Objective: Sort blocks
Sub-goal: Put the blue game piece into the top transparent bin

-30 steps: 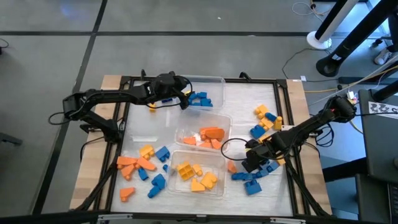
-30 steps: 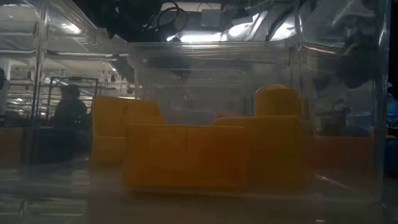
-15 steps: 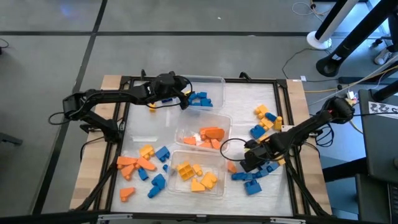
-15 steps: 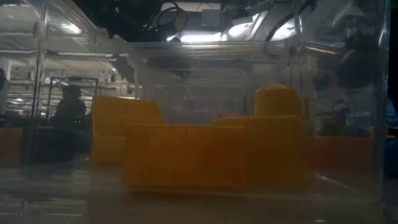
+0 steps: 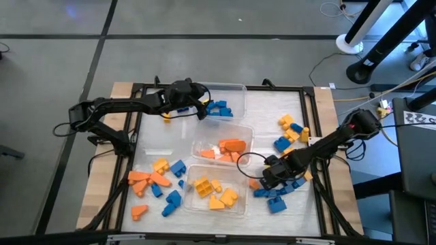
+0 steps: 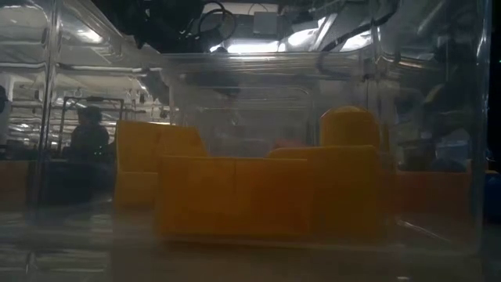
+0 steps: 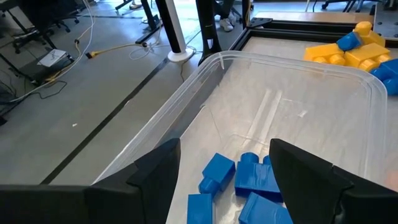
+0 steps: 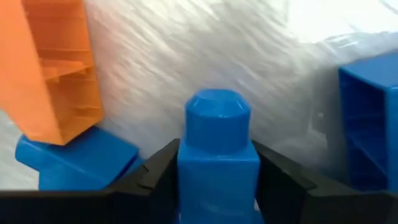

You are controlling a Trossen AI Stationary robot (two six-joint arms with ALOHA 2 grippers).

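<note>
Right end effector point(image 8: 214, 180) gripping blue block point(image 8: 217, 146)

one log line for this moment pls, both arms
left gripper: open, over tub of blue blocks | right gripper: shut on blue block, low by blue pile and orange block

Centre: three clear rectangular plastic tubs point(image 5: 221, 146) stand in a column, blocking passage across.
Right side: scattered blue and yellow plastic blocks point(image 5: 289, 131) crowd the white mat.
Left front: orange, blue and yellow loose blocks point(image 5: 155, 182) clutter the mat.
Left middle: bare white mat point(image 5: 160, 139) leaves room.
</note>
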